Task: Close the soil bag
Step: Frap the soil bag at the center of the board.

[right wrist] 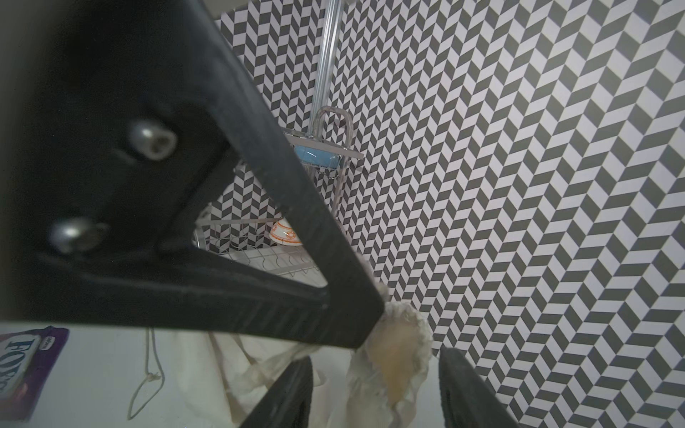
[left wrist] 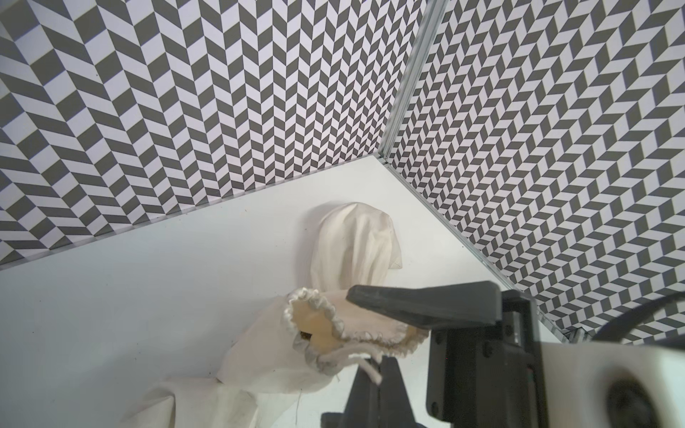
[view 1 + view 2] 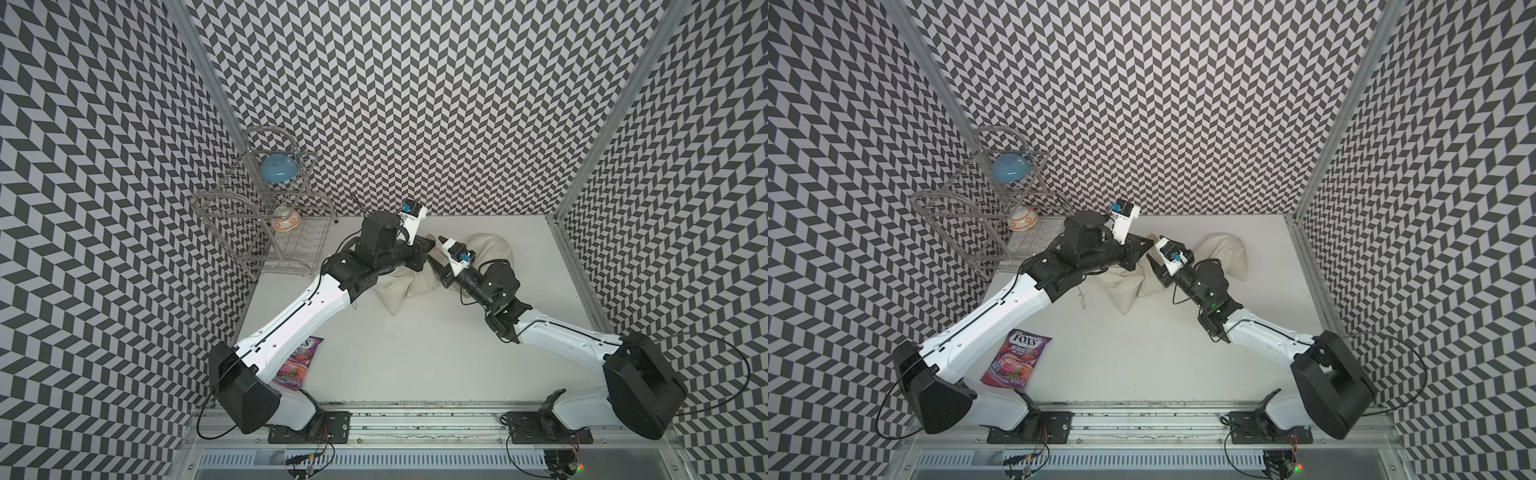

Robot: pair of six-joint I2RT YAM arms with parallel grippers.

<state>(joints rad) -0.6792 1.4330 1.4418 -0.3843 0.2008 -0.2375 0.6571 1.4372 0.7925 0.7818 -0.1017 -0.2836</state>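
Observation:
The soil bag (image 3: 494, 249) is a cream cloth drawstring sack lying at the back middle of the table; it shows in both top views, partly hidden under the two wrists. In the left wrist view its gathered mouth (image 2: 318, 326) is lifted, with a dark opening still visible. My left gripper (image 2: 379, 365) is shut on the bag's white drawstring (image 2: 372, 372). My right gripper (image 1: 376, 357) is open, and the ruffled bag mouth (image 1: 400, 344) hangs between its fingers (image 1: 289, 392) without touching them. The two grippers meet tip to tip above the bag (image 3: 1121, 291).
A wire dish rack (image 3: 270, 232) stands at the back left, holding a blue bowl (image 3: 278, 169) above and a white-and-orange bowl (image 3: 286, 218) below. A purple candy packet (image 3: 1017, 359) lies at the front left beside the left arm. Patterned walls enclose three sides.

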